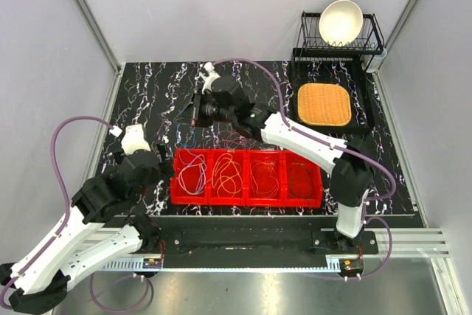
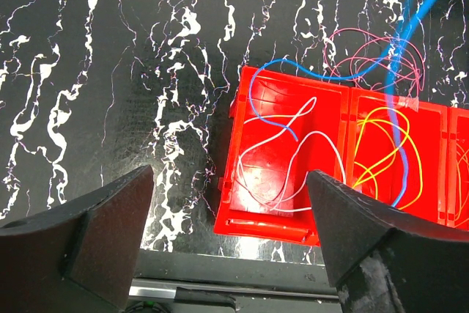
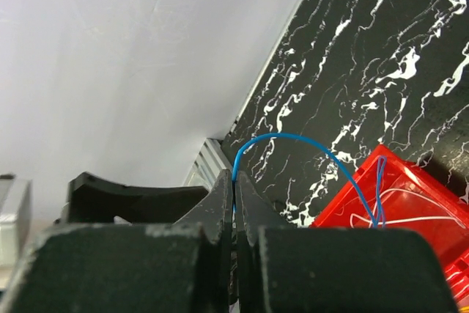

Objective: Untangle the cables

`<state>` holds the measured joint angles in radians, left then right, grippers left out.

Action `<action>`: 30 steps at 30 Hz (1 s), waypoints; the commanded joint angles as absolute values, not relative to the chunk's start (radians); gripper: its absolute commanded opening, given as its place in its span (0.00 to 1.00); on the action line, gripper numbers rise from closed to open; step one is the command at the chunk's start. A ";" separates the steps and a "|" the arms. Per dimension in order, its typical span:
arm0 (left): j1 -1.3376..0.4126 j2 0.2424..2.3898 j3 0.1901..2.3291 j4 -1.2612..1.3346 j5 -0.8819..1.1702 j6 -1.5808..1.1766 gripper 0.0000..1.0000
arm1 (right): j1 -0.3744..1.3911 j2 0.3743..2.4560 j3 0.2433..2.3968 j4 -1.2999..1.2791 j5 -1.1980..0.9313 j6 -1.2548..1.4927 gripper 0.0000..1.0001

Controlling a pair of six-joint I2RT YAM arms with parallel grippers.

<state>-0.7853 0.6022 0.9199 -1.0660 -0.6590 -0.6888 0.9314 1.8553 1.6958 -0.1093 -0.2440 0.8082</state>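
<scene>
I have the right gripper (image 3: 235, 181) out in the upper middle of the overhead view (image 1: 195, 113), and its fingers are pressed together on a thin blue cable (image 3: 293, 137). In the right wrist view that cable leaves the fingertips, arcs over the black white-veined marble tabletop (image 3: 381, 49) and drops into the corner of the red plastic four-compartment bin (image 3: 410, 181) at the lower right of the frame.

The left gripper (image 2: 231, 181) sits at the left end of the bin in the overhead view (image 1: 158, 161). Its fingers (image 2: 110, 218) are spread wide with nothing between them, and I look down past them at the bin's leftmost compartment.

From the left wrist I see the blue cable (image 2: 275, 64) cross the top edge of that compartment, curl inside it, then rise as a blurred line toward the upper right corner of the frame. A thin white cable (image 2: 322, 137) lies looped in the same compartment, crossing the blue one. A yellow cable (image 2: 381, 115) fills the next compartment in loose loops. A tangle of pink-to-maroon cable (image 2: 366, 56) lies on the tabletop just above the bin's far rim.

Overhead, the bin (image 1: 247, 201) lies along the lower middle of the table, with pale loops (image 1: 192, 171) in the first compartment, yellow-orange (image 1: 227, 175) in the second, orange (image 1: 265, 178) in the third and red (image 1: 299, 178) in the fourth. In the upper right stand a black wire dish rack (image 1: 372, 35) holding a white bowl (image 1: 341, 20) and, below it, an orange woven mat (image 1: 324, 103).
</scene>
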 commanded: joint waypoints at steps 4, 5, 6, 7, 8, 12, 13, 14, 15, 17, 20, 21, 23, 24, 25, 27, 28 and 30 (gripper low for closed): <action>-0.782 0.606 0.913 -1.025 -0.693 -0.687 0.87 | 0.943 1.908 1.743 -0.046 -0.177 0.827 0.00; -0.782 0.606 0.913 -1.025 -0.693 -0.687 0.87 | 0.943 1.911 1.741 -0.043 -0.157 0.833 0.00; -0.782 0.606 0.913 -1.026 -0.695 -0.687 0.87 | 0.943 1.914 1.743 -0.041 -0.147 0.838 0.00; -0.782 0.607 0.913 -1.026 -0.693 -0.687 0.87 | 0.942 1.922 1.746 -0.040 -0.138 0.839 0.00; -0.782 0.609 0.914 -1.025 -0.696 -0.687 0.86 | 0.942 1.924 1.747 -0.040 -0.124 0.844 0.00; -0.782 0.612 0.914 -1.028 -0.699 -0.689 0.86 | 0.942 1.933 1.729 -0.040 -0.078 0.848 0.00; -0.782 0.612 0.914 -1.026 -0.699 -0.689 0.86 | 0.940 1.933 1.721 -0.040 -0.062 0.850 0.00; -0.782 0.614 0.914 -1.026 -0.698 -0.689 0.86 | 0.942 1.934 1.709 -0.040 -0.055 0.850 0.00; -0.781 0.615 0.914 -1.026 -0.698 -0.689 0.86 | 0.942 1.934 1.700 -0.040 -0.054 0.850 0.00; -0.781 0.617 0.914 -1.026 -0.699 -0.689 0.85 | 0.943 1.930 1.663 -0.035 -0.034 0.853 0.00; -0.781 0.633 0.916 -1.026 -0.695 -0.687 0.85 | 0.946 1.905 1.577 0.032 -0.018 0.876 0.00; -0.782 0.640 0.916 -1.026 -0.692 -0.686 0.84 | 0.946 1.895 1.556 0.069 -0.021 0.883 0.00; -0.782 0.650 0.919 -1.026 -0.692 -0.684 0.84 | 0.960 1.887 1.502 0.093 -0.015 0.894 0.00; -0.782 0.652 0.917 -1.026 -0.690 -0.684 0.84 | 0.965 1.878 1.485 0.109 -0.008 0.897 0.00; -0.782 0.652 0.917 -1.026 -0.690 -0.683 0.83 | 0.972 1.873 1.453 0.120 -0.005 0.900 0.00; -0.782 0.647 0.917 -1.026 -0.689 -0.684 0.83 | 0.991 1.856 1.427 0.143 0.044 0.905 0.00; -0.781 0.646 0.917 -1.025 -0.689 -0.684 0.83 | 0.994 1.853 1.407 0.149 0.051 0.904 0.00; -0.782 0.641 0.917 -1.023 -0.681 -0.683 0.82 | 1.011 1.850 1.394 0.159 0.061 0.904 0.00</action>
<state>-0.7853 0.6502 0.9192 -1.0615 -0.6636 -0.6888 0.9707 1.9255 1.4120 0.0532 -0.0078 0.8894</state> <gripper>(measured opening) 0.830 0.011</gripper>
